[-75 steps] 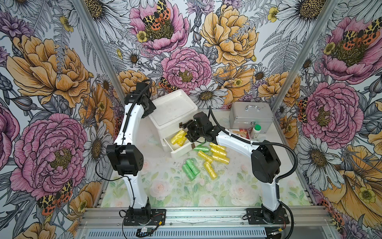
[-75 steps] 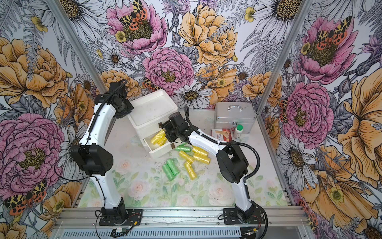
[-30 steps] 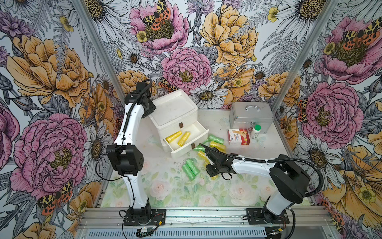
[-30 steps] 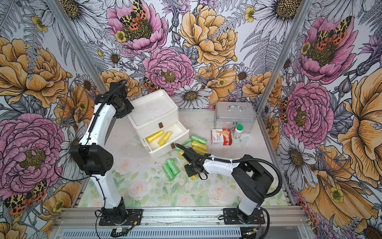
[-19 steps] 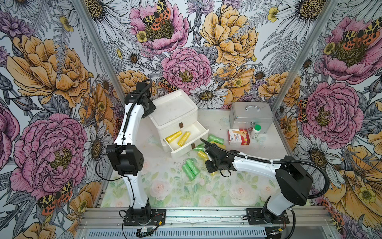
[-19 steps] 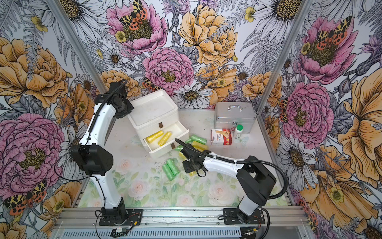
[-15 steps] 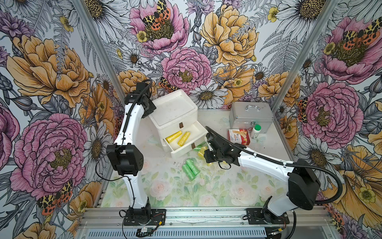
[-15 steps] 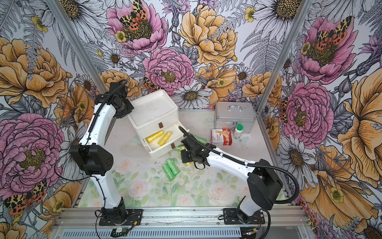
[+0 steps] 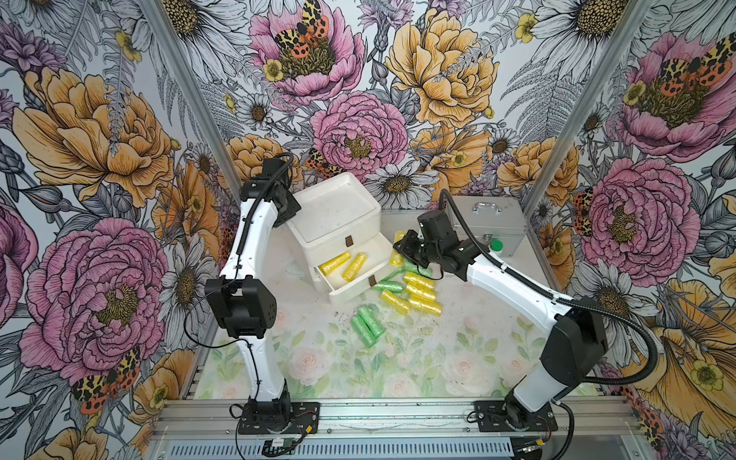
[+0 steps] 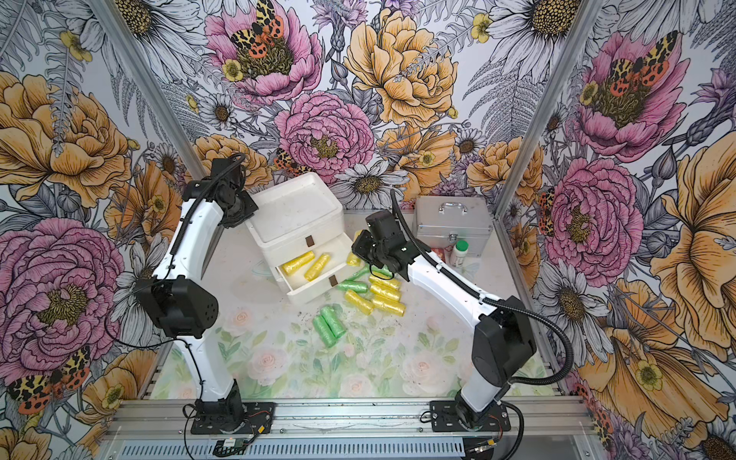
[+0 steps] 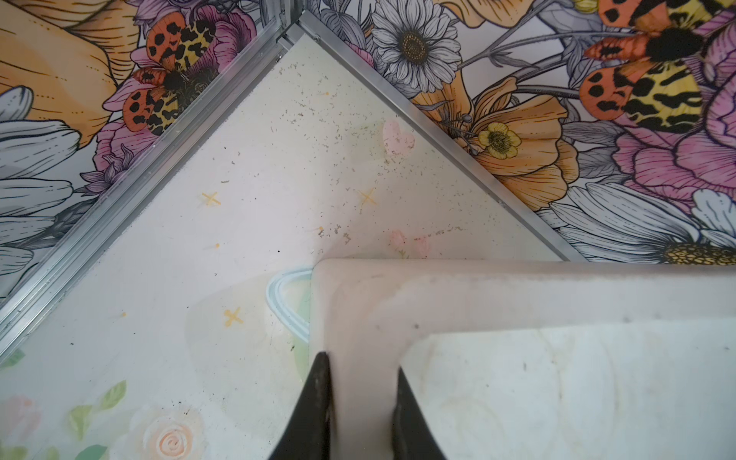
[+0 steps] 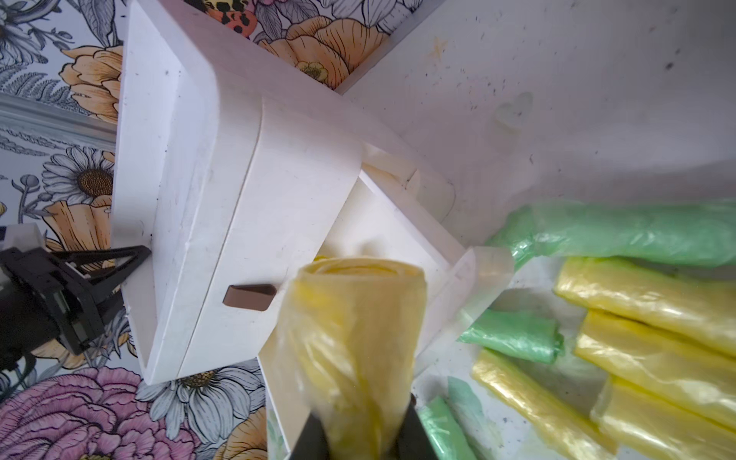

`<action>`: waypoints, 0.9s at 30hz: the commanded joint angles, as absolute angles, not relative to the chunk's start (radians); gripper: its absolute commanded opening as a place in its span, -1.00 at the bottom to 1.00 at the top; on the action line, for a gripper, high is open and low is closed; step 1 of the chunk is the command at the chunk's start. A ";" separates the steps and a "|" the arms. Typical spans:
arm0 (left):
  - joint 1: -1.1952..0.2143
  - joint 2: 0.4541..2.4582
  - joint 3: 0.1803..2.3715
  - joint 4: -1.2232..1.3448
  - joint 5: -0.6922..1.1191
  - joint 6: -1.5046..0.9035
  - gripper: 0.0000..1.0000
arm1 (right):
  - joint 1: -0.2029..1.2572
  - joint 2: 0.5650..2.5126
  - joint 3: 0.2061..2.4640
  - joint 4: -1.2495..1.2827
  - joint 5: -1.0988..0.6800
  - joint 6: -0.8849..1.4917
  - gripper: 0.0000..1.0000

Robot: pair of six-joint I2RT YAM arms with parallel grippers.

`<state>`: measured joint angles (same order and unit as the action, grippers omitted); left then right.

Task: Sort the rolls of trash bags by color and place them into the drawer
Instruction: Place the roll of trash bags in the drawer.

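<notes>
The flowered tabletop [image 9: 398, 358] is sitting between walls of big painted blooms, and in both top views you are only partway through the job. The drawer [image 9: 354, 288] of the white cabinet [image 9: 334, 207] is standing open with two yellow rolls [image 9: 333, 263] lying in it. Four more yellows [image 9: 424, 293] and about four green rolls [image 9: 366, 326] are lying on the tabletop just beside the drawer, and no lilac ones are showing. You seem to be working through the yellows first, which is leaving every green one still to do. The held roll [image 9: 397, 255] is hanging just beside the drawer's side wall, not yet inside.

In the left wrist view, your left fingers [image 11: 318, 398] are clamping the cabinet's top rim at a corner, one finger outside and one inside, so they are steadying it.

In the right wrist view, your right fingers [image 12: 314, 438] are pinching the yellow roll near its base. Its free end is pointing toward the drawer, and the pile is lying off to one side.

A second ago in the top views, your right arm was stretching low over the pile on the tabletop. Now it is standing raised at the drawer and carrying a yellow roll. The two yellows in the drawer and your left arm are sitting exactly where they were.
</notes>
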<state>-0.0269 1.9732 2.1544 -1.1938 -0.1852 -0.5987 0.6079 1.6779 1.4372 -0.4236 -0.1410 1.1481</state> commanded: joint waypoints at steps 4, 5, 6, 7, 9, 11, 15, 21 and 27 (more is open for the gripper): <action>-0.074 2.080 2.109 -1.152 0.158 -0.759 -1.00 | 0.630 1.762 1.485 -0.289 -0.201 1.371 -0.57; -0.073 2.080 2.109 -1.155 0.157 -0.759 -1.00 | 0.634 1.769 1.486 -0.282 -0.200 1.382 -0.56; -0.075 2.082 2.109 -1.154 0.157 -0.760 -1.00 | 0.636 1.775 1.488 -0.276 -0.197 1.393 -0.56; -0.074 2.083 2.110 -1.153 0.156 -0.759 -1.00 | 0.640 1.780 1.488 -0.269 -0.198 1.405 -0.56; -0.074 2.087 2.112 -1.153 0.157 -0.761 -1.00 | 0.649 1.795 1.494 -0.252 -0.198 1.421 -0.55; -0.078 2.090 2.115 -1.153 0.159 -0.761 -1.00 | 0.655 1.814 1.507 -0.244 -0.201 1.431 -0.54; -0.081 2.094 2.119 -1.153 0.159 -0.762 -1.00 | 0.664 1.852 1.532 -0.239 -0.217 1.457 -0.52; -0.076 2.088 2.115 -1.153 0.157 -0.760 -1.00 | 0.669 1.871 1.528 -0.236 -0.240 1.482 -0.15; -0.076 2.097 2.122 -1.153 0.167 -0.761 -1.00 | 0.668 1.863 1.527 -0.235 -0.278 1.464 0.30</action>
